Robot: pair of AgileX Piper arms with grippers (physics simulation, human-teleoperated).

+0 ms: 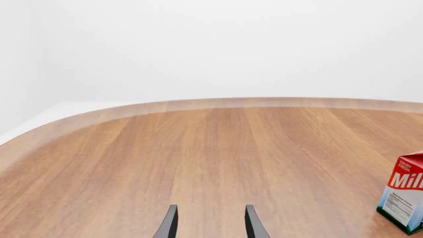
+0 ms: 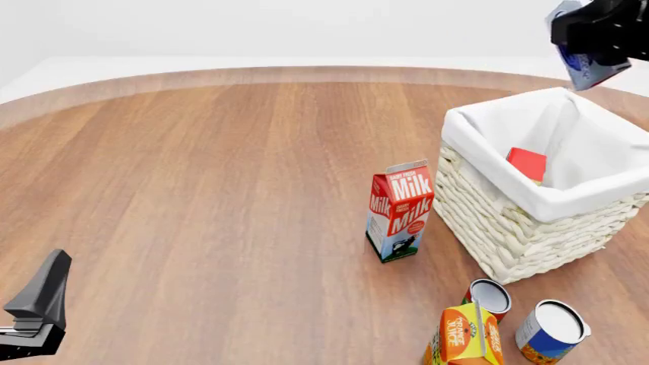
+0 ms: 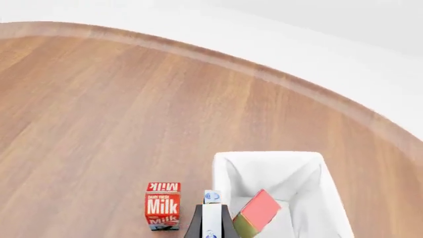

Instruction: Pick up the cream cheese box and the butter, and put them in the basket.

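Note:
High above the basket's far right corner, my right gripper [image 2: 590,55] is shut on the cream cheese box [image 2: 585,74], a small white box with pale-blue markings. The right wrist view shows that box [image 3: 211,210] pinched between the fingers of the right gripper [image 3: 211,225], over the rim of the basket [image 3: 278,163]. The red butter [image 2: 527,163] lies tilted inside the white wicker basket [image 2: 507,228], also visible as butter [image 3: 258,210] from the right wrist. My left gripper [image 2: 36,304] rests low at the near left, and the left gripper [image 1: 211,207] stands open over bare wood.
A red-and-white milk carton [image 2: 400,209] stands upright just left of the basket. An orange juice carton [image 2: 464,334] and two cans [image 2: 490,296] [image 2: 551,331] stand at the near right. The milk carton [image 1: 403,198] also shows in the left wrist view.

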